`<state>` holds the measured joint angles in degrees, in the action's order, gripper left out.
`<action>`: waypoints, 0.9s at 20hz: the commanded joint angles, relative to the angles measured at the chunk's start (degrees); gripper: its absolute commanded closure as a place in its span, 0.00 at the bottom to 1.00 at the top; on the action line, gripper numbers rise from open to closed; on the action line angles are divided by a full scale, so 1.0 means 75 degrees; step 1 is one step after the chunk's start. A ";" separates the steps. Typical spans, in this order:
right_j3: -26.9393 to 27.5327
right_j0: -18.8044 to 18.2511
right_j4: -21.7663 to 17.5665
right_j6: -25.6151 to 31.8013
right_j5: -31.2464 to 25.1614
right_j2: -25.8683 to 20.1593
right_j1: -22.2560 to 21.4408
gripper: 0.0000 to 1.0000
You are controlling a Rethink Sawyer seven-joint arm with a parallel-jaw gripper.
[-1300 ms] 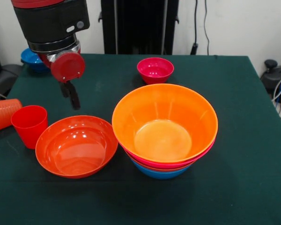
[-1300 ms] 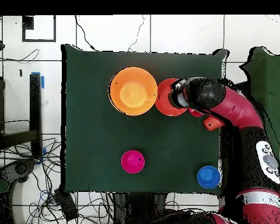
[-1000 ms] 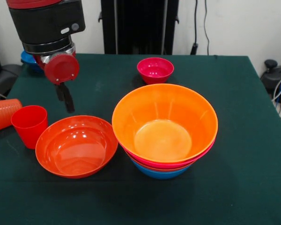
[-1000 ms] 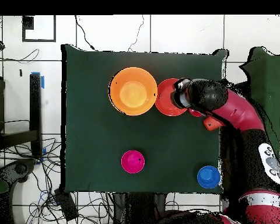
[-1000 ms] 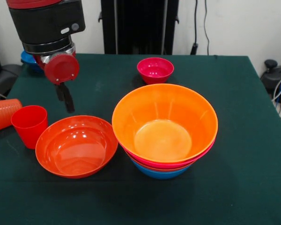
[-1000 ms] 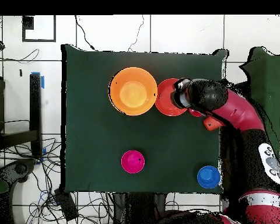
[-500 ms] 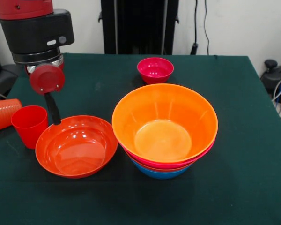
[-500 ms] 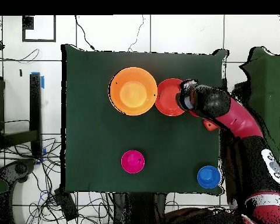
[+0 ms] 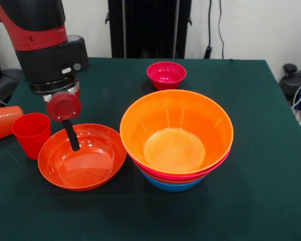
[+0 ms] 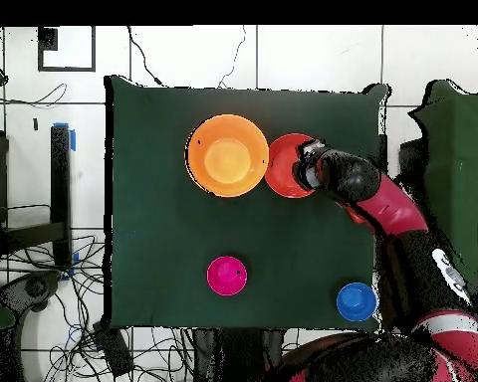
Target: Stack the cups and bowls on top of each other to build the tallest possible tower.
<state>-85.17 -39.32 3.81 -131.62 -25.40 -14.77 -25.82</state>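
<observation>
The tower stands mid-table: a large yellow-orange bowl on top, pink and red-orange rims under it, and the medium blue bowl as base. A wide red-orange bowl sits alone to its left. My gripper hangs low over that bowl's back-left part, just inside the rim. In the overhead view the gripper is at the edge of that bowl. The smooth red cup stands upright left of the bowl. The ribbed orange cup lies on its side. The purple bowl is hidden.
A small magenta bowl sits at the back of the table. A small blue bowl sits near the robot's base, hidden by the arm in the front view. The dark green table ends close to the left of the cups.
The gripper has come down almost straight, from higher above the wide red-orange bowl to low over that bowl's rim. The bowls and cups have not moved.
</observation>
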 commanded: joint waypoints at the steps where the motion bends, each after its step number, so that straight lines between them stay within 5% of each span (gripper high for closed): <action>1: -0.0624 0.0029 0.0078 -0.0223 0.0504 -0.1013 0.0620 0.00; 9: -0.0476 -0.0039 -0.0129 -0.0104 0.0580 -0.1061 0.0893 0.00; 18: -0.0911 -0.0185 -0.0352 -0.0127 0.0614 -0.0816 0.0525 0.00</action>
<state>-88.10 -40.09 3.77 -131.62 -25.37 -18.58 -20.99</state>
